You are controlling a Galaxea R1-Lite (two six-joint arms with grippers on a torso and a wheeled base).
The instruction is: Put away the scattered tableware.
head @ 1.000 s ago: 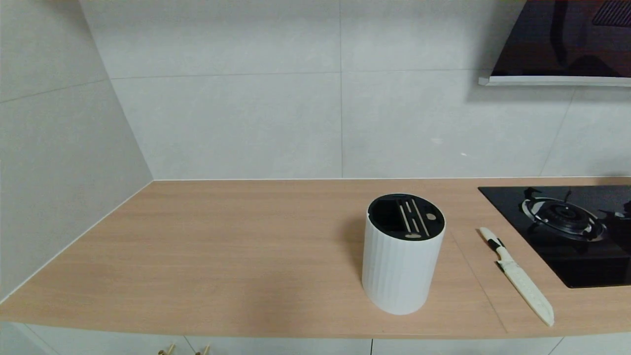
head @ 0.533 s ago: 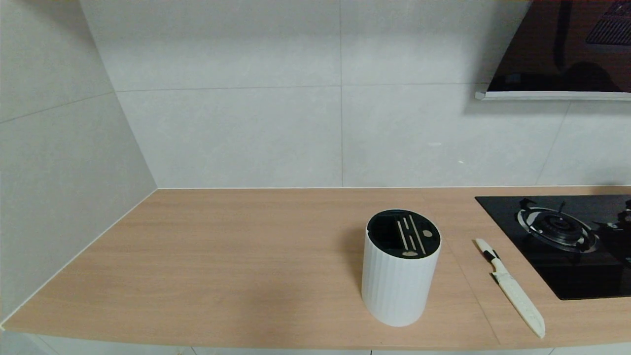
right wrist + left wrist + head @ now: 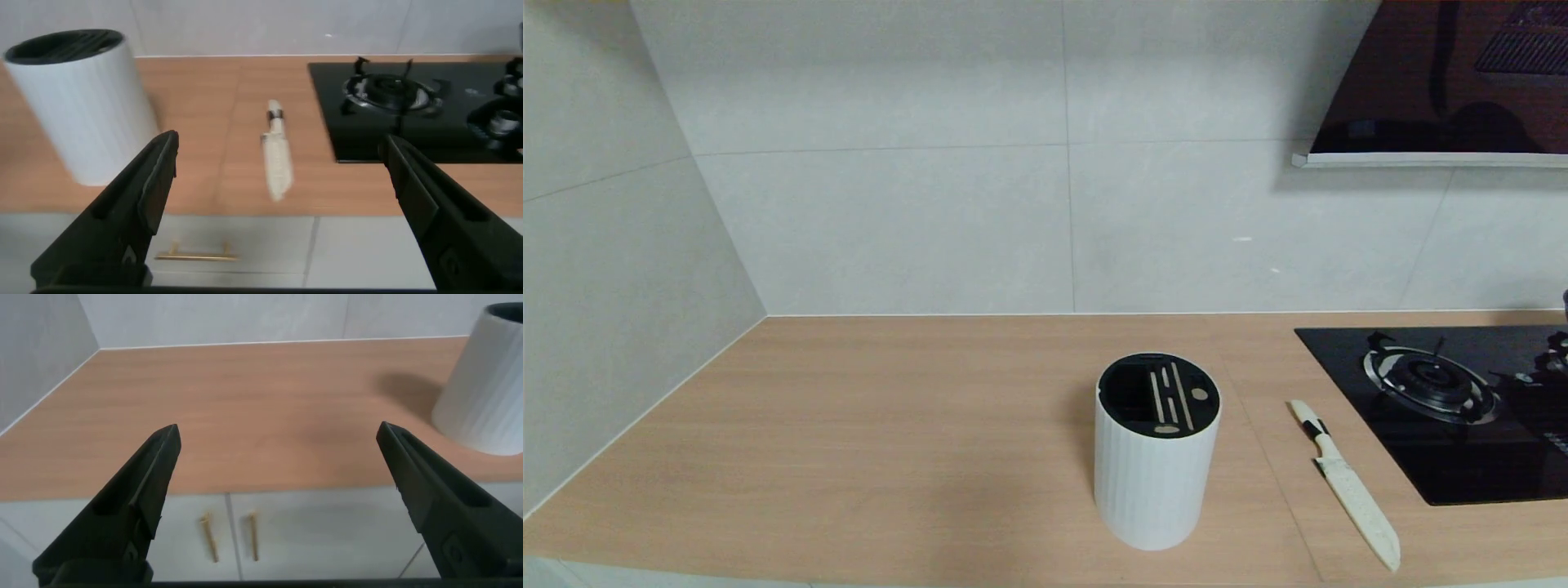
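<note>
Left gripper (image 3: 278, 431): fingers spread, empty, off counter (image 3: 890, 425) front edge. Holder (image 3: 1156, 449): upright, slots vacant. Knife (image 3: 1343, 483): flat between holder and stove (image 3: 1445, 457), handle rearward. Right gripper (image 3: 279, 137): spread, empty, facing knife. Step: approach, nothing grasped. Next: calls for pinching handle, then blade-down into slot.

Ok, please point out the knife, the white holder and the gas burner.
knife (image 3: 1343, 483), head view, on the blade near the handle
white holder (image 3: 1153, 478), head view, on the ribbed side wall
gas burner (image 3: 1427, 380), head view, on its centre
</note>
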